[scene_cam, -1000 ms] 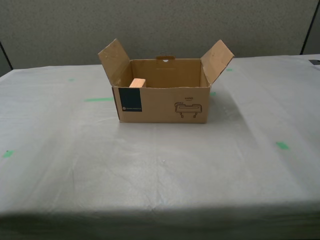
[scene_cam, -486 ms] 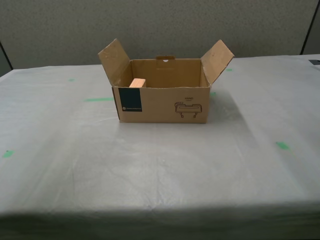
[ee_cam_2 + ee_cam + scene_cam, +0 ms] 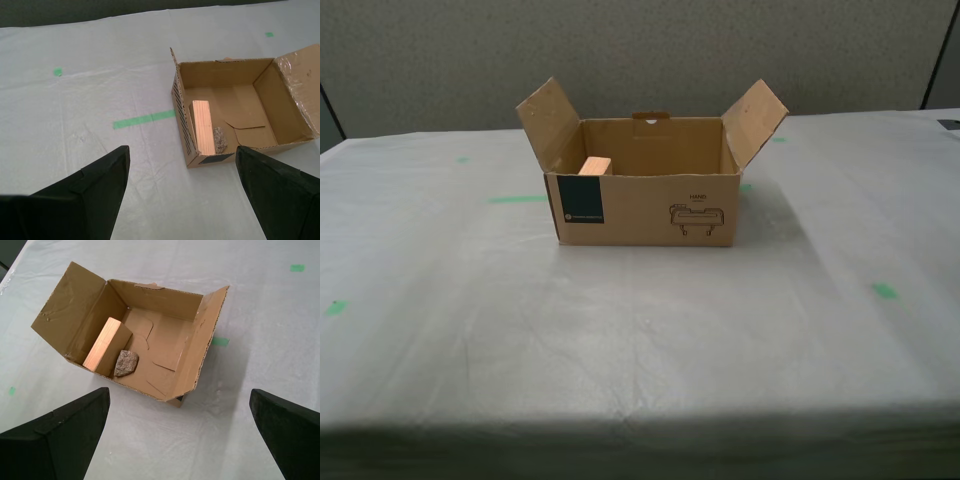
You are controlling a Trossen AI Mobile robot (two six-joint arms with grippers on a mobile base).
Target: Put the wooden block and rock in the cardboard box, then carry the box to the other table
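The jaws of my first gripper (image 3: 177, 432) are spread wide with nothing between them, and the jaws of my second gripper (image 3: 182, 187) are spread just as wide and equally empty; both hang above the tabletop, apart from everything on it. The small pale tan, brick-shaped wooden block (image 3: 102, 343) lies inside the brown corrugated cardboard box (image 3: 645, 208), along the side wall that is at the exterior view's left, one long edge resting against that wall. In the exterior view only its top end shows over the front wall, just above the dark blue label (image 3: 580, 200). The small, rough, brownish-grey rock (image 3: 126, 363) sits on the box floor right beside the block, touching or nearly touching it near the front corner; I cannot tell which. From the exterior view the rock is hidden behind the front wall. The box stands upright with its two side flaps (image 3: 549, 121) splayed outward and up, and a printed line drawing (image 3: 699, 219) on the front, toward the exterior view's right. The box rests on the wide tabletop with a light grey, slightly wrinkled covering (image 3: 640, 340). A strip of green tape (image 3: 144, 119) lies on the covering near the box's label side, and smaller green marks (image 3: 885, 290) are scattered well away from it. A grey-green partition wall (image 3: 640, 50) stands behind the tabletop.
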